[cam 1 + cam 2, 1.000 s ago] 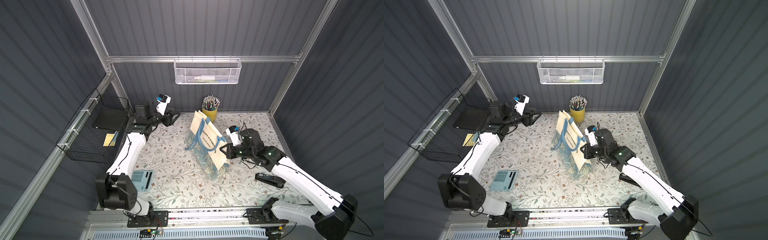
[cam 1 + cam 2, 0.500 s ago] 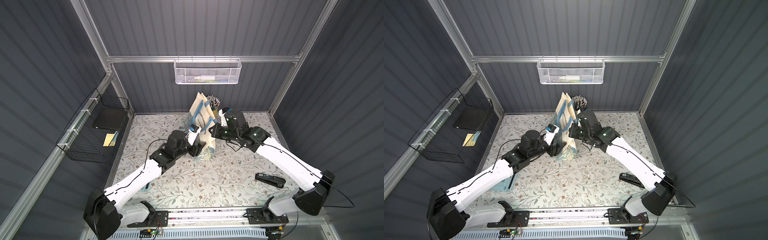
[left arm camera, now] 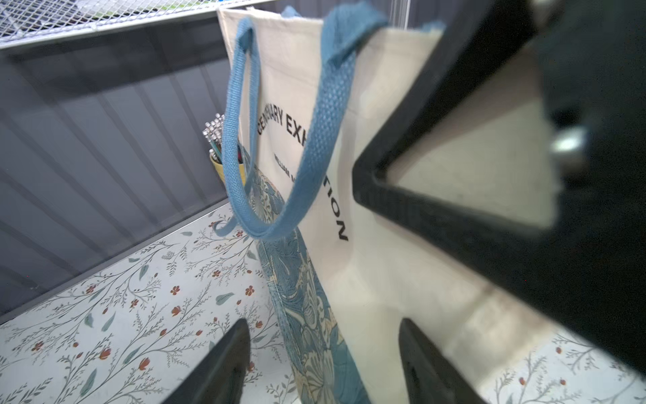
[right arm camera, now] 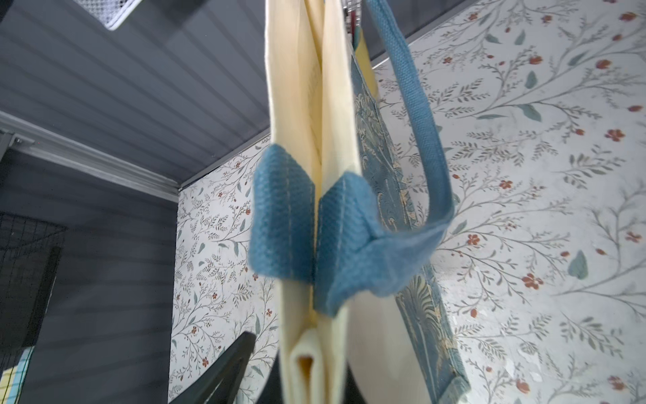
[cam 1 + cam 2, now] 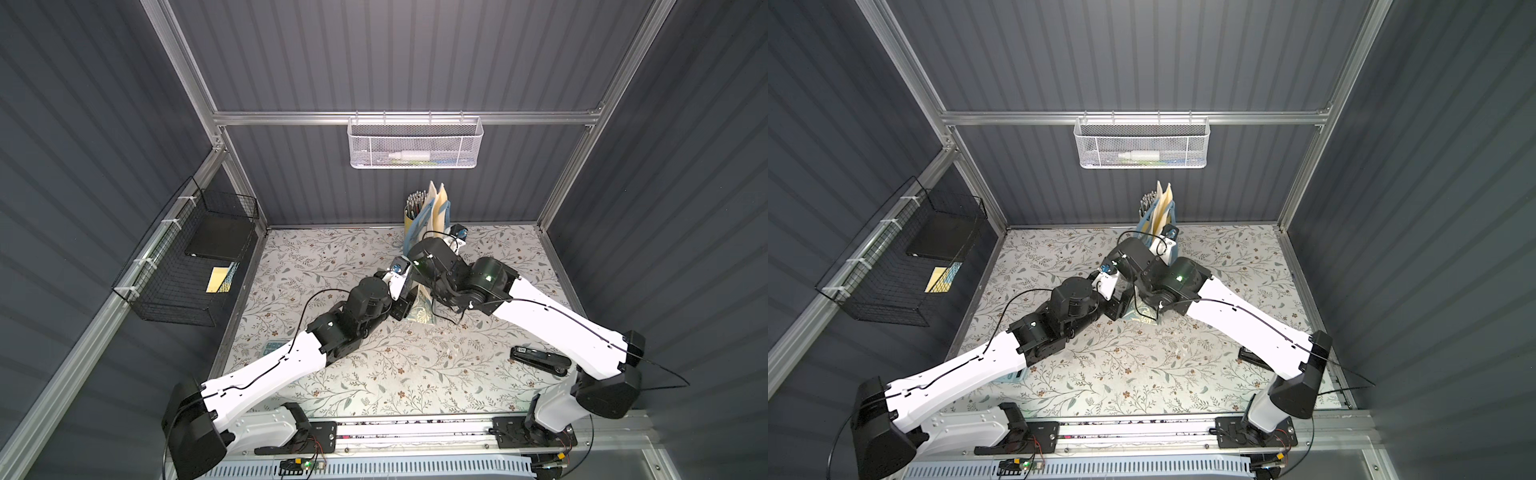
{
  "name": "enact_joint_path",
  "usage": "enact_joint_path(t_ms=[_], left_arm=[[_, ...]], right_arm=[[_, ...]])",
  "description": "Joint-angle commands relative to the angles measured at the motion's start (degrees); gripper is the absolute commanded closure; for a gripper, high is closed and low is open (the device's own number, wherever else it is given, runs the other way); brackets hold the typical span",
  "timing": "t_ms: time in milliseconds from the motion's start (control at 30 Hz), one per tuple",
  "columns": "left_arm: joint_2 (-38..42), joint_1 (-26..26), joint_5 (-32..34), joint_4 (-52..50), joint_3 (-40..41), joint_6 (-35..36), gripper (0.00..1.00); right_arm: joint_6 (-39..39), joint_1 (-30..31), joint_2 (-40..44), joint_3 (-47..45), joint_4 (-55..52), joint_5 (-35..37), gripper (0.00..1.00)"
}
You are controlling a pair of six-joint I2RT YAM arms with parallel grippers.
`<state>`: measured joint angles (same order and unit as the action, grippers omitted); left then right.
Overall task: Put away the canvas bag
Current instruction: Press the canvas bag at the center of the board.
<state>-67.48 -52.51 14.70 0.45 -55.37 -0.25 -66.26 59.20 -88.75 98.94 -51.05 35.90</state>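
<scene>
Pinching the cream canvas bag (image 5: 436,203), blue-strapped and floral-banded, upright in the clamped right gripper (image 4: 300,381) beside the pencil cup (image 5: 410,212); straddling its lower edge with the left gripper (image 3: 321,363) spread; moved back from mid-table within the second

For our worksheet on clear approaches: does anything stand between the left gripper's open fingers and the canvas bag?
Nothing visible does. In the left wrist view the left gripper's fingers flank the canvas bag's floral bottom edge, with only bare table beside it; the blue handle hangs farther up the bag.
</scene>
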Motion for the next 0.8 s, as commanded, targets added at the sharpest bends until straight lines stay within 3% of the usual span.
enact_joint_path(t_ms=[0,100,200,467,767], left_arm=[[3.54,-1.34,-2.61,3.3,1.29,2.01,0.28],[7.66,-1.62,-8.11,7.06,5.12,5.31,0.26],[11.22,-1.61,-11.21,9.19,7.98,7.19,0.17],[6.51,-1.63,-16.97,5.1,5.49,12.97,0.15],[0.49,-1.6,-10.89,9.21,4.3,12.89,0.14]], right_arm=[[-8.65,-0.13,3.22,-2.25,0.81,6.09,1.0],[-10.27,-0.14,2.73,-0.85,-1.87,7.85,1.0],[-9.86,-0.79,2.91,-0.02,-2.78,7.72,1.0],[-7.3,-2.6,4.07,-2.67,0.8,0.51,1.0],[-7.83,-2.51,4.88,-4.16,3.12,-2.33,1.0]])
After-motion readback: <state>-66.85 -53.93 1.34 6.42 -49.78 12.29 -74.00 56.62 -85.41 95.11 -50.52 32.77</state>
